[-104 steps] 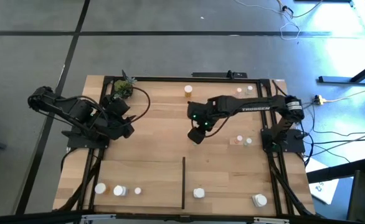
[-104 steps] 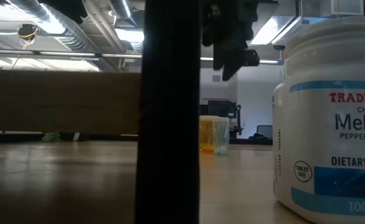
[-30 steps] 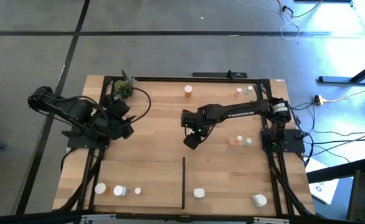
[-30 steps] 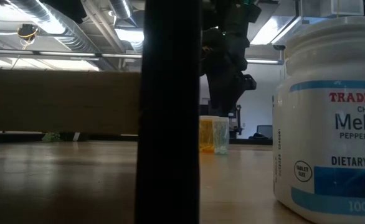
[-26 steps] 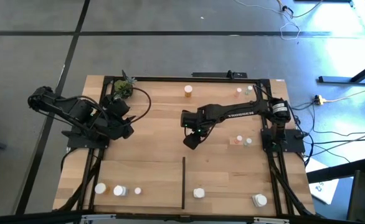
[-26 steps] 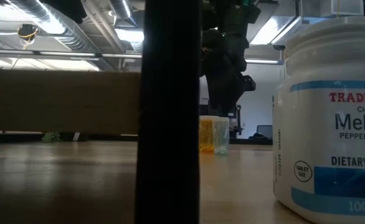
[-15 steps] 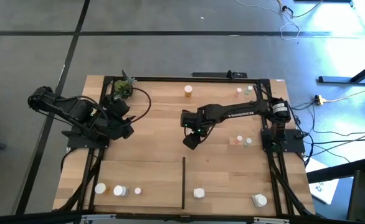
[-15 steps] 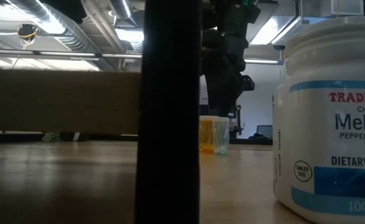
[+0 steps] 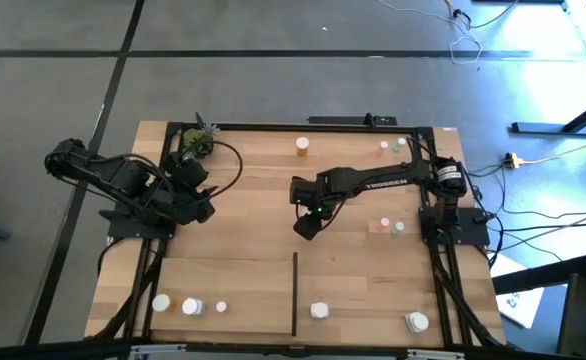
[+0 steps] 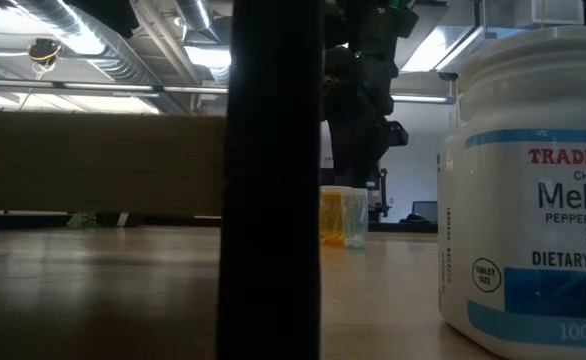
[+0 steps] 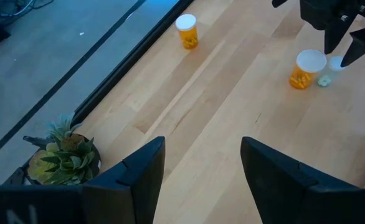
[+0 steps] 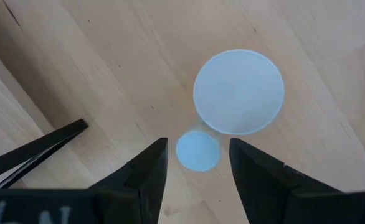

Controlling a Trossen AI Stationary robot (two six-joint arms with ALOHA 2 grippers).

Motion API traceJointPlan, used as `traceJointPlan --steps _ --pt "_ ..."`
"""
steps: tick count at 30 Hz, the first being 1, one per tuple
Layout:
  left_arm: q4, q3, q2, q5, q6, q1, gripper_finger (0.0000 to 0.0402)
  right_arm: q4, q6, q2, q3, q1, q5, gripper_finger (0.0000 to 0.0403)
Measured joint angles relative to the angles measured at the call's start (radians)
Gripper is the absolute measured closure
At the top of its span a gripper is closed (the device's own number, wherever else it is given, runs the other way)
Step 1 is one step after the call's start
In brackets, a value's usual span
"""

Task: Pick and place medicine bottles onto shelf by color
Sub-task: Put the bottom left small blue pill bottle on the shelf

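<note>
My right gripper (image 9: 308,225) hangs open, pointing down, over the middle of the table (image 9: 233,250). Right under it stand an orange bottle with a wide white cap (image 12: 238,91) and a smaller bottle (image 12: 197,150), whose cap shows between my fingertips (image 12: 198,165). In the low view the gripper (image 10: 358,165) ends just above both bottles (image 10: 331,215). The arm hides them in the high view. My left gripper (image 9: 201,205) waits open at the table's left side (image 11: 201,168), holding nothing. Other bottles stand on their bases along the near edge (image 9: 191,306) and far side (image 9: 302,146).
A small potted plant (image 9: 199,143) stands at the far left corner. The black divider strip (image 9: 294,292) runs from the near edge toward the middle. Two bottles (image 9: 388,227) stand at the right, two more (image 9: 393,147) at the far right. A large white bottle (image 10: 533,200) fills the low view's right.
</note>
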State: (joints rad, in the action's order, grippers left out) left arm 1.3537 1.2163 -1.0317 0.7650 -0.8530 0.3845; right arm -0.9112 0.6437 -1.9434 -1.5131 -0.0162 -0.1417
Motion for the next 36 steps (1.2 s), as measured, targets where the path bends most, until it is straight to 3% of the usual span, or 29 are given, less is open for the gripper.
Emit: traceJointPlan --steps 4,10,36 --pt "0.000 0.000 0.000 0.000 0.000 0.000 0.0198 0.019 0.020 0.000 0.019 0.000 -0.003 0.0228" --pt "0.000 0.000 0.000 0.000 0.000 0.000 0.0198 0.114 0.025 -0.001 0.096 0.000 -0.095 0.0228" --pt "0.000 0.000 0.000 0.000 0.000 0.000 0.0198 0.119 0.007 -0.001 0.098 -0.008 -0.046 0.0229"
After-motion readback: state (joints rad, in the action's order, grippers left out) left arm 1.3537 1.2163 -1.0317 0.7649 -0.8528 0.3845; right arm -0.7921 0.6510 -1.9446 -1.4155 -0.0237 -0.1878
